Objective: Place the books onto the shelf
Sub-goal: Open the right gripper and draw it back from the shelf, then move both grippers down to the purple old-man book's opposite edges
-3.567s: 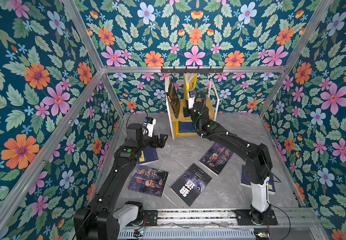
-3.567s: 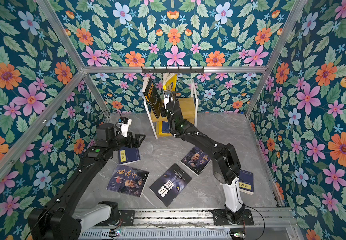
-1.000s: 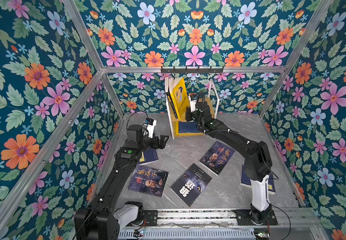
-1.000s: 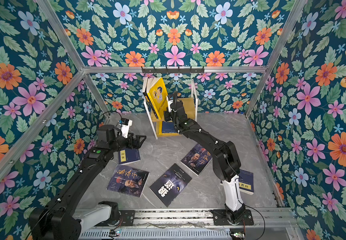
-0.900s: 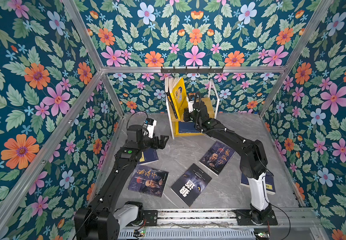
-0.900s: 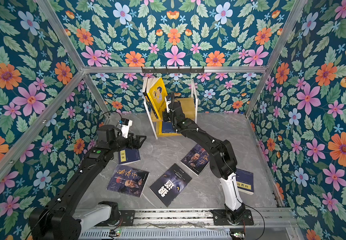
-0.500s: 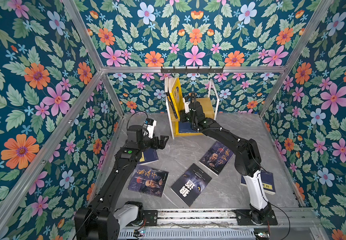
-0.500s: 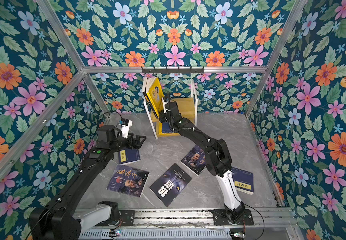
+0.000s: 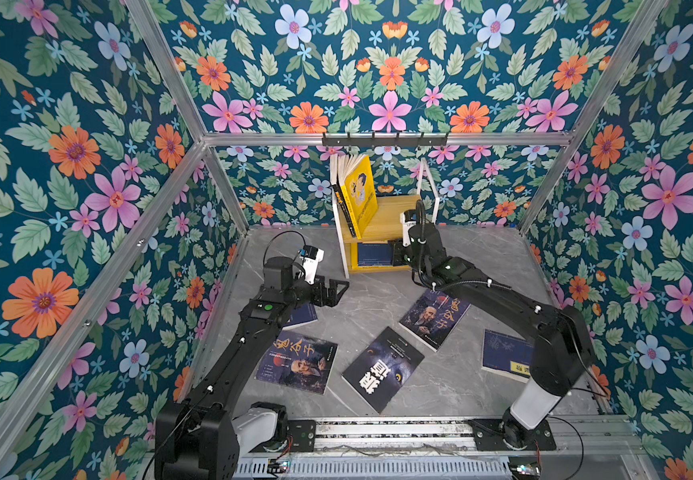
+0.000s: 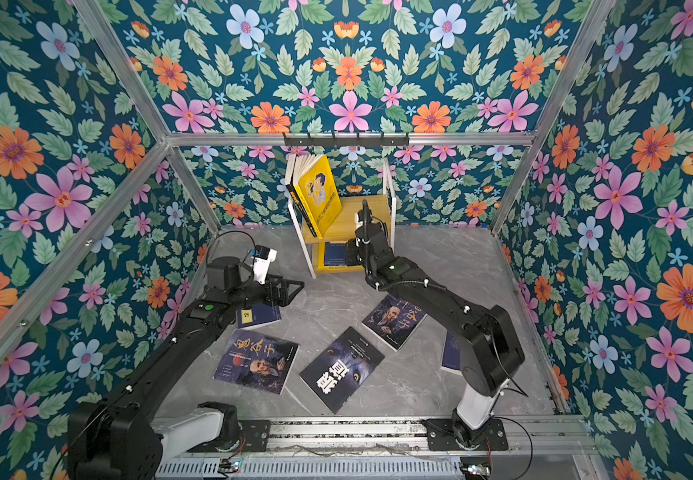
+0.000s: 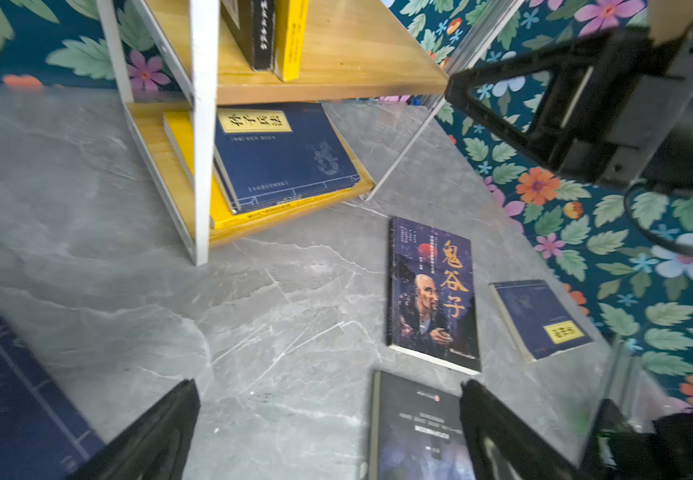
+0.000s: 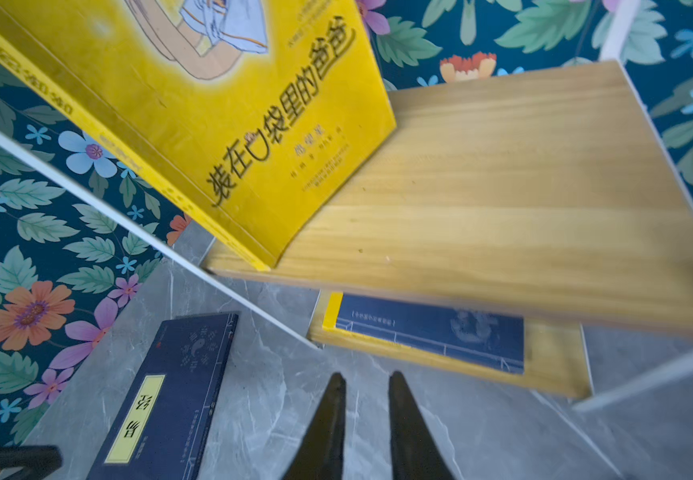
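The shelf (image 9: 392,212) stands at the back wall. On its top board the yellow book (image 9: 361,195) leans on a dark book (image 9: 341,203) at the left end; a navy book (image 9: 372,254) lies flat on the lower board. My right gripper (image 12: 367,376) hangs over the floor in front of the lower board, open by a narrow gap and empty. My left gripper (image 11: 330,384) is wide open and empty above the floor. On the floor lie two portrait books (image 9: 297,361) (image 9: 434,318), a black book (image 9: 382,368) and two navy books (image 9: 507,353) (image 9: 303,318).
A black hook rail (image 9: 384,139) runs along the aluminium beam above the shelf. Floral walls close in the left, right and back. A metal rail (image 9: 378,432) carrying both arm bases borders the front.
My right gripper has let go of the yellow book, parted its fingers and dropped from the top board to in front of the lower one. The left arm has moved slightly right and toward the front.
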Tool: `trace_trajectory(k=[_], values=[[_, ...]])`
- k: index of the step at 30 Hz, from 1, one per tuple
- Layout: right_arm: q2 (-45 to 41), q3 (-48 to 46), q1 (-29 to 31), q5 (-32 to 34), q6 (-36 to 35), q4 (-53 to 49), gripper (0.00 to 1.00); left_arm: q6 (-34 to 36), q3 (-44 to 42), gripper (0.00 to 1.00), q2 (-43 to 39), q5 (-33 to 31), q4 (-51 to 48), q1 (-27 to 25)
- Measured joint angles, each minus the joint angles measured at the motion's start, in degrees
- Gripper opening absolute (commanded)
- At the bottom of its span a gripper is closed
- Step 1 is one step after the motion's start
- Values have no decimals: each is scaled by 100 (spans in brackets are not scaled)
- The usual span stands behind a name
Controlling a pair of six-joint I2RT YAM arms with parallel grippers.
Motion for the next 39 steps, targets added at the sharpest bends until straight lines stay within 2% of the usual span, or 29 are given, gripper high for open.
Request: trace_trajectory(k=[2,5,7,9,15,21,26,32,39], values=[[-492,-422,2,85,264,-160,38,-299,-157,100,76,203,284,-68],[-1150,-979,2,227,756,-463,58,-586,-251,100,247,365,522,-251],[-1515,-1325,-4,289,1062,-743,64,-721,-223,100,365,389,605,-402],[-1930,-1766,-15,356,1397,-988,76,-767,-116,100,546,321,662,-577],[-3053,-3211,-435,208,2337,-1320,90,-861,302,100,1451,-229,807,-1397],[-3700,-4127,-1141,-619,2988,-1309,92,-920,614,100,2514,-767,1244,-2081],[-3814,-4586,-1670,-1204,3399,-1226,91,-1305,1080,99,3399,-890,1650,-2564],[-3504,-4907,-1965,-1792,3781,-879,91,-1928,1530,95,4242,-879,1871,-2796],[-2658,-4931,-2389,-2415,4181,-590,89,-2452,1596,90,4690,-778,1998,-2859]])
